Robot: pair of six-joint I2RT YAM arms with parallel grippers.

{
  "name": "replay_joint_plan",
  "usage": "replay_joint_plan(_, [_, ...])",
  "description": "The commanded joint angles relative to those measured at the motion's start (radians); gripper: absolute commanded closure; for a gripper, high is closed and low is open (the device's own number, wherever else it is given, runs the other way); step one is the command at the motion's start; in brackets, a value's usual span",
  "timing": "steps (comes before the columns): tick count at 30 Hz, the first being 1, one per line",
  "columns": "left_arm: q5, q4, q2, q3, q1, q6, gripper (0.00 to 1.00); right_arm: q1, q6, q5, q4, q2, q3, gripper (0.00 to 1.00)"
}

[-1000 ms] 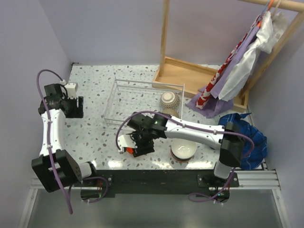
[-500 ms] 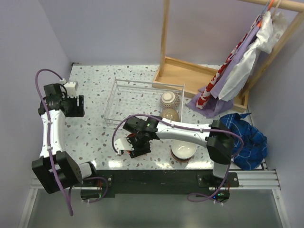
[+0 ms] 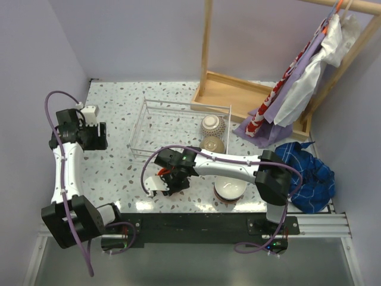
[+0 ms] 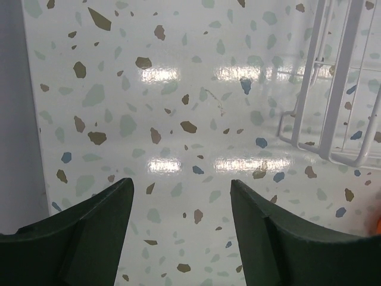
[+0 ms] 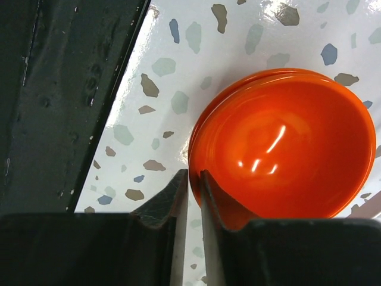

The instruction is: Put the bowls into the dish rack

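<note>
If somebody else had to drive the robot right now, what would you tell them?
Left gripper: open, empty, over the table beside the rack.
Right gripper: shut on the rim of the upper orange bowl, near the table's front edge.
Patterned bowl and tan bowl: at the rack's right end; inside or just beside it, I cannot tell.
White bowl: on the table, near the front.
Left to do: carry the upper orange bowl to the rack, then the orange bowl under it and the white bowl.
</note>
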Motion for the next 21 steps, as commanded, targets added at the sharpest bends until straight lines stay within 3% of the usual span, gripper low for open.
replay_joint_plan(1, [0.039, 0.039, -0.03, -0.003, 0.005, -0.026, 0.29, 0.002, 0.006, -0.004, -0.03, -0.012, 0.005, 0.89])
replay_joint_plan(4, [0.051, 0.039, -0.035, 0.003, 0.005, -0.033, 0.29, 0.004, 0.034, 0.006, -0.027, -0.035, 0.008, 1.0])
replay_joint_plan(10, [0.076, 0.03, -0.048, 0.046, 0.004, -0.023, 0.3, 0.005, 0.101, -0.01, -0.09, -0.092, 0.1, 1.0])
replay_joint_plan(14, [0.119, 0.022, -0.047, 0.115, 0.002, 0.005, 0.3, -0.005, 0.161, -0.072, -0.18, -0.111, 0.319, 1.0])
replay_joint_plan(17, [0.188, 0.021, -0.035, 0.187, 0.002, 0.019, 0.3, -0.065, 0.254, -0.176, -0.234, -0.072, 0.506, 1.0])
replay_joint_plan(21, [0.265, 0.042, -0.002, 0.294, -0.019, 0.037, 0.36, -0.262, 0.541, -0.351, -0.17, 0.016, 0.636, 1.0])
